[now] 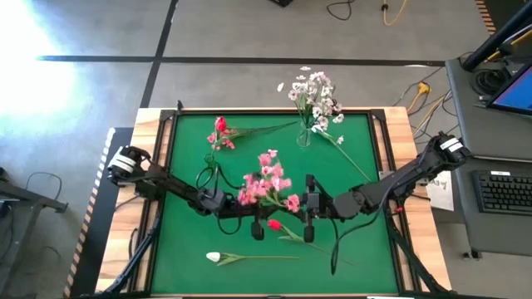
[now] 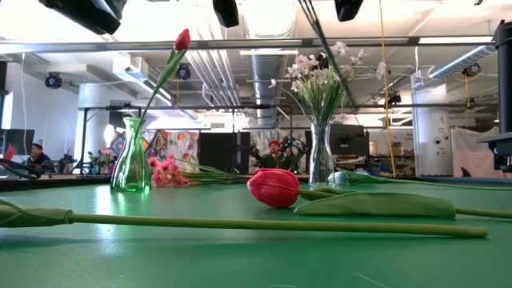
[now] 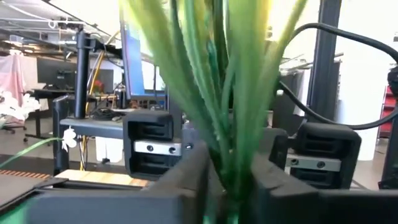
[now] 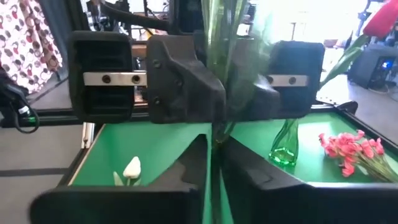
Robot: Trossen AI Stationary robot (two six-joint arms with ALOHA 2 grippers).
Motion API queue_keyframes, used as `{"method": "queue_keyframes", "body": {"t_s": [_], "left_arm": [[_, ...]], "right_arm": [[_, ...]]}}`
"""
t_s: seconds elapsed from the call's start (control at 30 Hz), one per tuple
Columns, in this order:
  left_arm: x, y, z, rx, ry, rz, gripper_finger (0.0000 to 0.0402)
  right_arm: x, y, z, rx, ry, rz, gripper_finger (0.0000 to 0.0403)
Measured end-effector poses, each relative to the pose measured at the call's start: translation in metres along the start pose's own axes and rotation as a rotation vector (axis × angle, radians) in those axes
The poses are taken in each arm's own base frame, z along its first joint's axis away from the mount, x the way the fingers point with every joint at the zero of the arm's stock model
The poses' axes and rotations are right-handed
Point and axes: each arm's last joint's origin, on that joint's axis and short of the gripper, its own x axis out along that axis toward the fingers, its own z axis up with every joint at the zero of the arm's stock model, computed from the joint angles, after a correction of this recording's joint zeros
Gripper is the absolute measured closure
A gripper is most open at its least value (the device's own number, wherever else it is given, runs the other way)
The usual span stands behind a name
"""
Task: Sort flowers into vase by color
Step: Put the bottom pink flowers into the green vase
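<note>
A bunch of pink flowers (image 1: 266, 187) stands upright above the middle of the green table (image 1: 357, 149), blossoms up. My left gripper (image 3: 230, 186) comes from the table's left and my right gripper (image 4: 214, 168) from its right. They face each other, both shut on the bunch's green stems. A red tulip (image 2: 274, 188) and a white bud (image 1: 214, 258) lie flat on the table nearer the front. A green vase (image 2: 132, 164) holds one red bud (image 2: 182, 38). A clear vase (image 2: 320, 156) holds white sprays (image 1: 316, 95). My left gripper pinches the bunch's green stems (image 3: 231, 163) between its two fingers. The fingers lie about level, coming from the table's left, across the upright stems. Leaves fan upward above the hold, and the bunch is clear of the table. My right gripper pinches the stems (image 4: 214, 134) between its two fingers, just below the left gripper's fingers (image 4: 186, 87). It comes level from the table's right, across the stems. The stems rise straight up out of the hold.
More pink flowers (image 4: 345, 146) lie on the table beside the green vase (image 4: 285, 146) at the far left. A long white-flower stem (image 1: 349, 154) lies slanting near the clear vase. Wooden borders frame the table; a desk with a keyboard (image 1: 503, 191) stands to the right.
</note>
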Motion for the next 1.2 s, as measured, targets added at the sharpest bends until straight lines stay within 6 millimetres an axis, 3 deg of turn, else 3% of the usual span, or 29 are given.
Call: {"method": "queue_keyframes", "body": {"t_s": [0.07,0.3,0.57,0.77,0.93,1.2], "left_arm": [[0.000,0.000,0.001,-0.001,-0.001,-0.002,0.0392],[-0.002,0.000,0.003,0.000,0.003,-0.003,0.0397],[-0.018,0.001,0.038,0.024,0.115,0.058,0.0400],[-0.048,0.007,0.085,0.072,0.202,0.224,0.0400],[-0.080,0.023,0.120,0.098,0.257,0.379,0.0400],[-0.121,0.056,0.139,0.152,0.353,0.618,0.0401]], "right_arm": [[0.000,-0.001,0.000,0.019,0.000,-0.005,0.0336],[-0.001,-0.002,0.002,0.030,-0.002,-0.006,0.0249],[-0.015,-0.009,0.016,0.069,-0.003,-0.007,0.0195],[-0.021,-0.011,0.020,0.065,0.010,-0.008,0.0175],[-0.020,-0.011,0.019,0.062,0.016,-0.009,0.0164],[-0.017,-0.015,0.017,0.062,0.025,-0.026,0.0156]]}}
